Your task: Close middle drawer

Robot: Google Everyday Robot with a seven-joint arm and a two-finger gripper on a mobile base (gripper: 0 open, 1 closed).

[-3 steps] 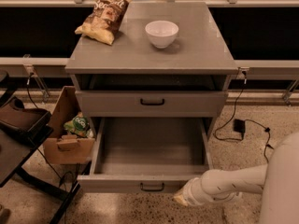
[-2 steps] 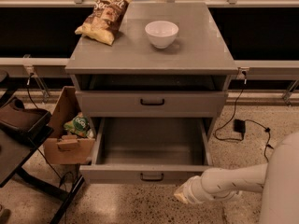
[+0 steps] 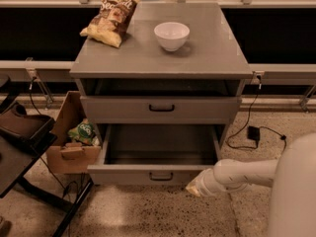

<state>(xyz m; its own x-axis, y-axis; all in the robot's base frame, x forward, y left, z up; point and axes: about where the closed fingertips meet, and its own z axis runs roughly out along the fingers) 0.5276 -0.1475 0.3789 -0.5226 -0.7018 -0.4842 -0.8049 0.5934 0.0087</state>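
Note:
The middle drawer [image 3: 160, 174] is pulled well out of the grey cabinet [image 3: 163, 58]. Its plain grey inside is empty, and its front carries a small black bar handle. My gripper [image 3: 194, 187] is at the end of the white arm that reaches in from the right. It sits low, against or just in front of the right end of that drawer's front. The drawer above [image 3: 161, 108], also with a black handle, stands almost shut with a dark gap over it.
A chip bag [image 3: 111, 15] and a white bowl [image 3: 172, 35] rest on the cabinet top. A cardboard box [image 3: 74, 139] with a green packet stands left of the cabinet. A dark chair or stand [image 3: 19, 142] is at far left. A cable and plug [image 3: 254, 132] lie at right.
The middle drawer's front has slid back toward the cabinet, so less of its inside shows. My gripper has followed it inward and slightly up.

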